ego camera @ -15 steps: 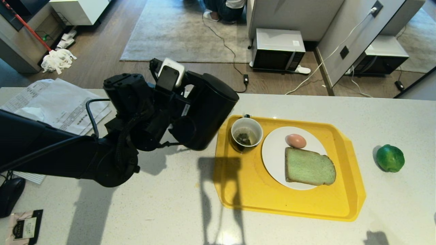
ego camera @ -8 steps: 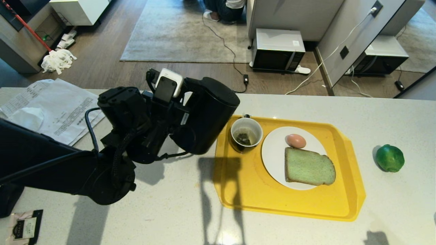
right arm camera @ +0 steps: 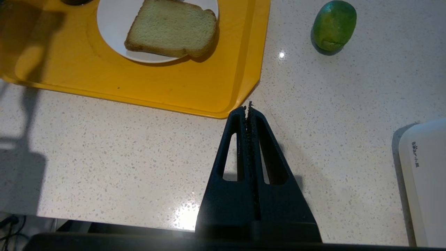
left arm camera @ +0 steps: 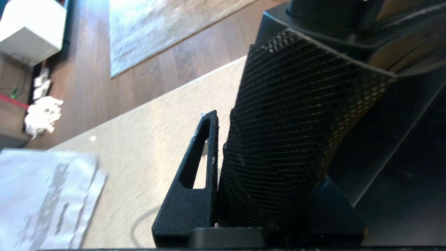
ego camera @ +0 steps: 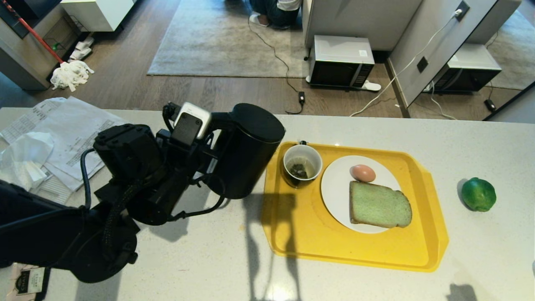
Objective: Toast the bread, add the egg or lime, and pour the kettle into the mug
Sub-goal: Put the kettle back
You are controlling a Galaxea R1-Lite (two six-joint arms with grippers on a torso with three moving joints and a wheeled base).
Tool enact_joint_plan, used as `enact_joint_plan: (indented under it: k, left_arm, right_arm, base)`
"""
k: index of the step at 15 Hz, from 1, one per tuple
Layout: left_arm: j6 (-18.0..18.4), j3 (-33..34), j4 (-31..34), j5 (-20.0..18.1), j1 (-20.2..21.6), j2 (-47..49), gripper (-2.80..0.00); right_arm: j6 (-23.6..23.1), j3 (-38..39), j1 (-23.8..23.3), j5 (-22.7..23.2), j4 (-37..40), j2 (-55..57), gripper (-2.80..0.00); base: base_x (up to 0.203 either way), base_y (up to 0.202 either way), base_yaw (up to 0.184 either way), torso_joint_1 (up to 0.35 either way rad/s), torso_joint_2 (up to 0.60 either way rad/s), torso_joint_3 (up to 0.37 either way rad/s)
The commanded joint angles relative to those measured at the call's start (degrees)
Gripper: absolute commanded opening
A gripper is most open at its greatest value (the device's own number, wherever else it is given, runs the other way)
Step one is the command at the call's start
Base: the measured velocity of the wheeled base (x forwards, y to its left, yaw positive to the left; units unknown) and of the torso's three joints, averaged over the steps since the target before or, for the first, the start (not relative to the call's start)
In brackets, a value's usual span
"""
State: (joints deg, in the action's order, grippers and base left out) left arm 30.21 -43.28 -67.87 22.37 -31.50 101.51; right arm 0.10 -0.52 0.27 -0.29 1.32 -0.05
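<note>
Speckled pale stone makes up the surface (ego camera: 209, 259) in the head view, with wood floor and a rug beyond. On the glossy yellow tray (ego camera: 301, 234) a white plate (ego camera: 334, 188) carries the bread (ego camera: 379, 205), a thick square slice with greenish crumb, and a smooth tan egg (ego camera: 363, 173) touching its far edge. So the toast and egg steps look done. The lime (ego camera: 479, 194), glossy and oval, sits off the tray to the right. The round mug (ego camera: 302, 164) holds something dark at its bottom; whether it is poured I cannot tell. The matte black kettle (ego camera: 246, 152) tilts toward the mug from just left of it, gripped by the left end effector (ego camera: 211, 156).

Left wrist view: the fingers (left arm camera: 195, 181) are partly closed, clamping the kettle's cross-hatched handle (left arm camera: 289, 139).

Right wrist view: the right end effector (right arm camera: 248, 111) hangs empty, fingers pressed together, over the surface near the tray's corner.
</note>
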Motion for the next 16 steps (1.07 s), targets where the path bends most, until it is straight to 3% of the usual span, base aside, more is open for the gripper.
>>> enact_joint_plan:
  k: [1, 4, 8, 13, 16]
  left_arm:
    - [0.2, 2.5, -0.34, 0.22, 1.45, -1.88, -2.8]
    - [-0.12, 5.12, -0.4, 0.14, 2.57, -2.69, -2.8]
    - [-3.2, 8.11, -0.34, 0.13, 2.94, -2.38, -2.8]
    - [-3.4, 8.79, -0.34, -0.63, 6.52, -0.96, -2.8]
    - [-3.43, 9.35, -0.34, -3.48, 9.4, 0.2, -2.8]
  right_arm:
    - [-0.01, 0.0, 0.04, 0.03, 0.0, 0.05, -2.8]
    - [-0.01, 0.0, 0.06, 0.03, 0.0, 0.05, -2.8]
    - [-0.01, 0.0, 0.0, 0.03, 0.0, 0.05, -2.8]
    - [-0.01, 0.0, 0.0, 0.03, 0.0, 0.05, -2.8]
    - [-0.01, 0.0, 0.04, 0.03, 0.0, 0.05, -2.8]
  base:
    - [0.0, 0.0, 0.0, 0.0, 0.0, 0.0]
    - [0.0, 0.0, 0.0, 0.0, 0.0, 0.0]
    - [0.0, 0.0, 0.0, 0.0, 0.0, 0.0]
    - [0.0, 0.0, 0.0, 0.0, 0.0, 0.0]
    - [0.0, 0.0, 0.0, 0.0, 0.0, 0.0]
